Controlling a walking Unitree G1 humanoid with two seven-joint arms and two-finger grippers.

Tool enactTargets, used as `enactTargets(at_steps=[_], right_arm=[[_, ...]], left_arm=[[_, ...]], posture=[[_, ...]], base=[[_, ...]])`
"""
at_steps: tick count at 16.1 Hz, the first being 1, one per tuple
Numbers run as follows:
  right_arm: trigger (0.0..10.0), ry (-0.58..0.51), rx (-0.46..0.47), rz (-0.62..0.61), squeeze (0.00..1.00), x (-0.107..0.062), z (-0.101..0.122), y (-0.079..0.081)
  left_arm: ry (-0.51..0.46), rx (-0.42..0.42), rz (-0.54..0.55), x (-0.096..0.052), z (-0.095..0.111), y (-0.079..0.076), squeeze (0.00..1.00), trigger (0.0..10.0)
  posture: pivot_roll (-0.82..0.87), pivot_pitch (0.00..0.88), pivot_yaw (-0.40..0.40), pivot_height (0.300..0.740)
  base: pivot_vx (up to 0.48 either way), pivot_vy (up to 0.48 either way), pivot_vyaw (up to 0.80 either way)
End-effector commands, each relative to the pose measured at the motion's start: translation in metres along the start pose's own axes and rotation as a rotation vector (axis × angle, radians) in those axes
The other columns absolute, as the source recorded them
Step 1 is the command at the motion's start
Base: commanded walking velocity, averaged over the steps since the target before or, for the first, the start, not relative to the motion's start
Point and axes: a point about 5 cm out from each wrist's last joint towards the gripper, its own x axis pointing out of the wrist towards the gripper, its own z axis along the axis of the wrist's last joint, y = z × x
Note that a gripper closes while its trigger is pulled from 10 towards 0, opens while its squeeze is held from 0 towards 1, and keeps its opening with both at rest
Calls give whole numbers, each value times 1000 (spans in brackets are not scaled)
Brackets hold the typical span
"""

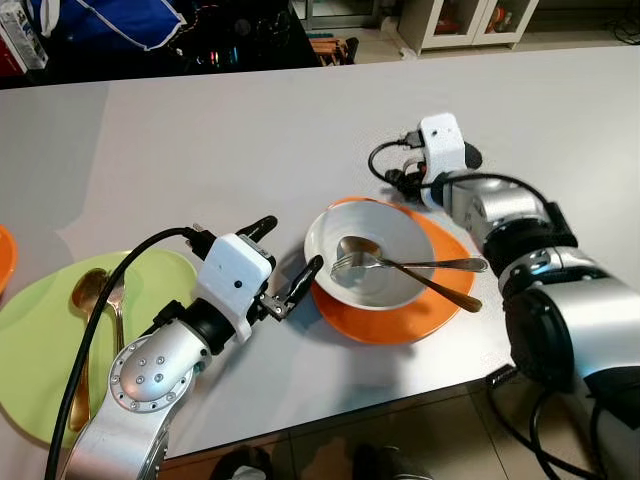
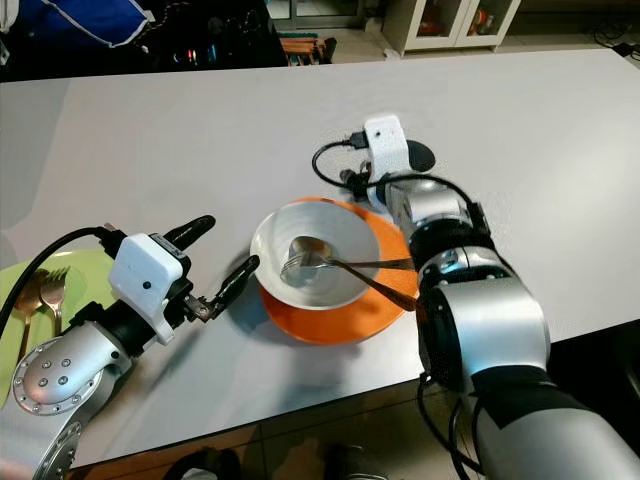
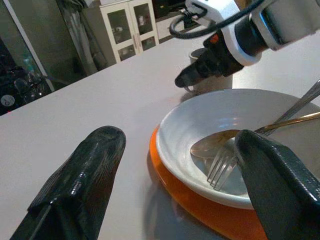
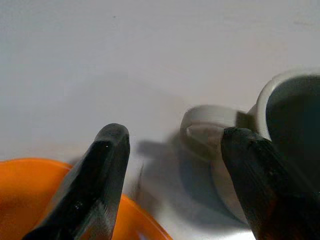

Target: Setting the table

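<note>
Left gripper [image 1: 287,262] gapes empty beside bowl [image 1: 375,262]; right gripper [image 4: 172,175] open by mug [image 4: 280,145]

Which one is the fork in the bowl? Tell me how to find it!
Find the orange plate near the front edge of the big grey table; a white bowl sits on it. Two pieces of cutlery lie crossed inside. The fork is the silver one with prongs, unlike the round-headed spoon beside it.
</note>
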Motion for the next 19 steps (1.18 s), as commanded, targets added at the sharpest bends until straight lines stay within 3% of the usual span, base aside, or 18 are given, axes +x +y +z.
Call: enactTargets(at_steps=[1,6,7,8,10,12,14,16,19], right_arm=[[10000,-15,-14,-6,0,-3,12,-4],[10000,-58,-27,61,0,-14,42,-9],[10000,-108,35,139,0,-22,55,-7],[10000,-129,38,144,0,-25,59,-8],[10000,-342,78,142,0,-57,76,-12],[10000,-493,28,45,0,-89,67,-13],[10000,-575,49,-15,0,-116,51,-5],[10000,-597,131,-70,0,-145,35,7],[10000,-546,151,-100,0,-166,-4,22]], left_arm=[[-1,2,-5,1,-1,-1,0,10000],[-9,0,-2,3,0,-1,0,10000],[-18,-1,5,6,0,-1,0,10000],[-26,-2,17,7,2,0,0,10000],[14,-43,205,19,5,14,0,10000],[52,-26,283,23,6,21,0,10000],[11,-25,350,25,14,27,0,10000],[-1,-80,401,29,19,33,0,10000],[13,-95,412,28,15,33,0,10000]], posture=[[55,136,-69,740],[53,123,-76,740],[53,118,-76,740],[52,116,-76,740],[45,103,-80,740],[42,90,-74,740],[28,64,-53,740],[5,39,-25,740],[-5,28,-6,740]], base=[[0,0,0],[0,0,0],[0,0,0],[0,0,0],[0,0,0],[0,0,0],[0,0,0],[0,0,0],[0,0,0]])
